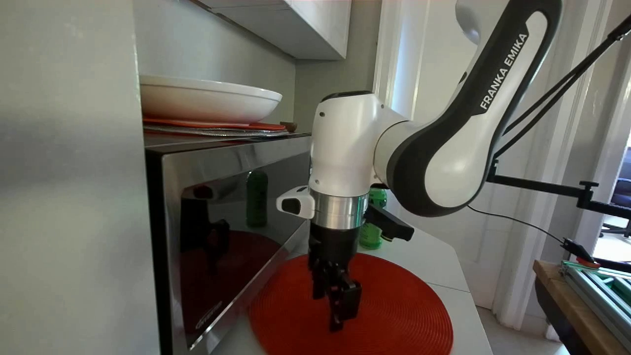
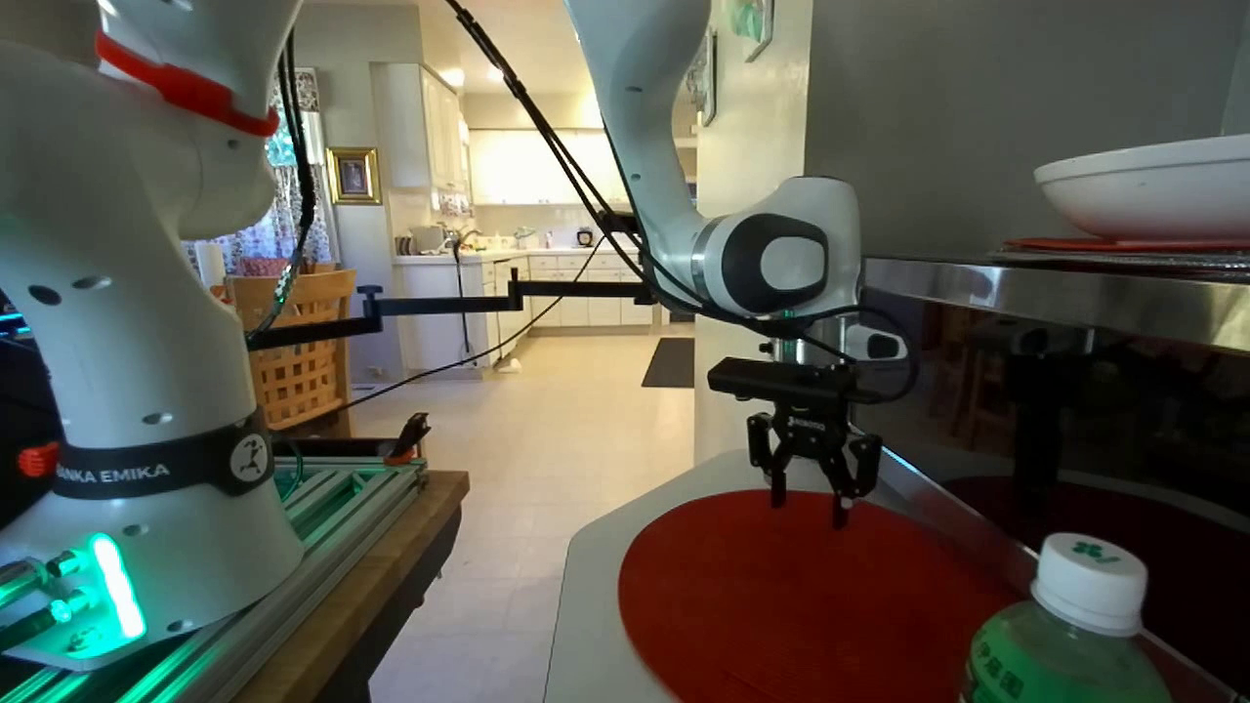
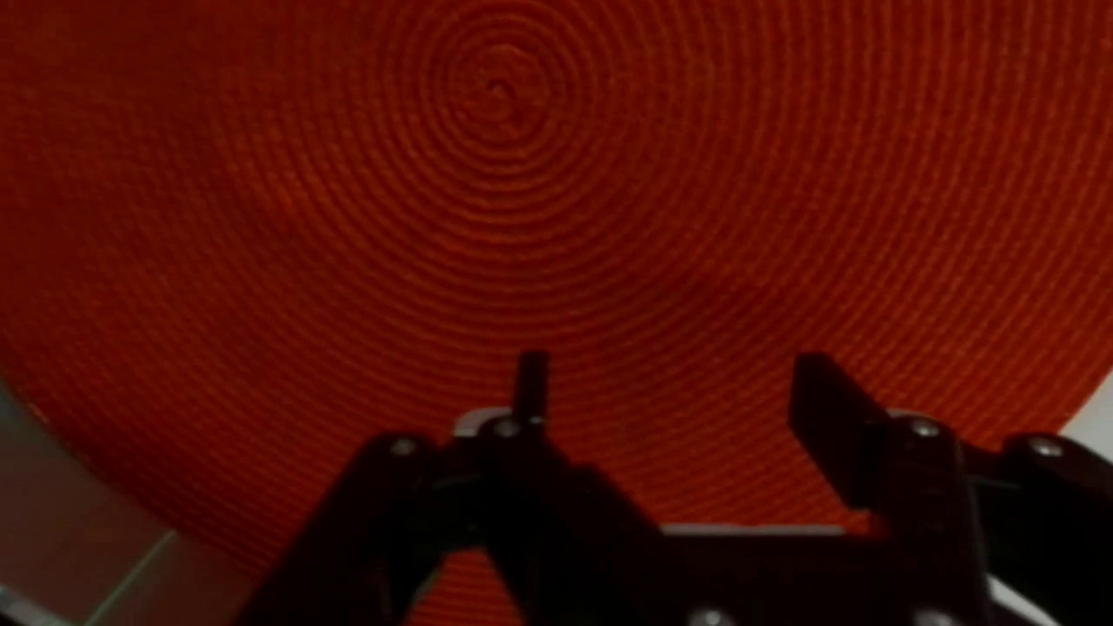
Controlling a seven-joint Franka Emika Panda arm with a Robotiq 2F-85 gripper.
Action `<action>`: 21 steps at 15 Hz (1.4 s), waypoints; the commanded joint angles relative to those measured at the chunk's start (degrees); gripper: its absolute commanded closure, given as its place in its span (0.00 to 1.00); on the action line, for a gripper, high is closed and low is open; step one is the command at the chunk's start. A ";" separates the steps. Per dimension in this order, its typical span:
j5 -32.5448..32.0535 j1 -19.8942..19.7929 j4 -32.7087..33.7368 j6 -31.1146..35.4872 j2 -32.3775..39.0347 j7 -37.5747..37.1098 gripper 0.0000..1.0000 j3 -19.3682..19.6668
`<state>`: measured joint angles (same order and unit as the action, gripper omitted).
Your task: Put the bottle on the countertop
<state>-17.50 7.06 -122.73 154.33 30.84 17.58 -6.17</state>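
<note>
1. Plainly, the gripper (image 2: 810, 513) hangs in the air, pointing down, over the red mat (image 1: 399, 305).
2. Its fingers (image 3: 830, 426) stand well apart; in the wrist view I see just the mat's weave between them.
3. The bottle (image 1: 369, 238) stands upright on the counter (image 1: 436, 251), just past the mat's edge, at about twelve o'clock from the mat in an exterior view; the arm (image 1: 345, 143) hides part of it there.
4. In an exterior view its white cap (image 2: 1090, 584) shows at four o'clock from the gripper, well apart from it.
5. The microwave (image 1: 236, 212) sits at ten o'clock from the mat in an exterior view, the bottle's dark reflection (image 1: 257, 199) in its front.
6. Above it rests a white bowl (image 1: 212, 101).
</note>
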 commanded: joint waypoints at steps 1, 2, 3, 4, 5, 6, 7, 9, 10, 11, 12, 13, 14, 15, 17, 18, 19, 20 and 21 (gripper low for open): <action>-1.92 1.12 -1.07 -0.01 -0.62 0.71 0.00 0.50; -2.49 1.49 -0.83 0.19 0.00 0.77 0.00 0.68; -2.96 1.68 -0.53 0.01 0.41 0.95 0.00 0.65; -3.07 1.54 -0.48 0.02 0.69 1.49 0.00 0.22; -3.00 1.34 -0.21 -0.36 1.01 2.18 0.00 -0.36; -2.71 1.16 -0.21 -0.56 1.11 2.93 0.00 -0.98; -2.17 0.88 -0.22 -0.95 1.13 3.70 0.00 -1.73; -1.86 0.75 -0.15 -1.21 1.28 4.70 0.00 -2.83; -1.68 0.63 -0.08 -1.60 1.32 5.23 0.00 -3.36; -1.27 0.29 0.02 -1.97 1.55 5.96 0.00 -3.98; -0.88 0.09 0.18 -2.74 1.82 6.57 0.00 -4.50; -1.04 0.42 0.49 -3.44 2.27 6.40 0.00 -4.41; -0.74 0.17 0.69 -4.24 2.48 7.01 0.00 -4.83; -0.53 0.07 0.79 -4.71 2.72 7.40 0.00 -5.13; -0.04 -0.02 1.08 -5.79 3.09 7.71 0.00 -5.65; 0.37 -0.07 1.17 -6.39 3.17 7.84 0.00 -6.02; 0.83 -0.15 1.23 -7.07 3.15 8.04 0.00 -6.47; 1.10 0.01 1.03 -7.50 2.92 7.91 0.00 -6.71; 1.40 0.00 1.11 -8.23 2.91 8.11 0.00 -7.16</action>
<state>-18.32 8.15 -122.52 148.42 33.32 22.72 -11.58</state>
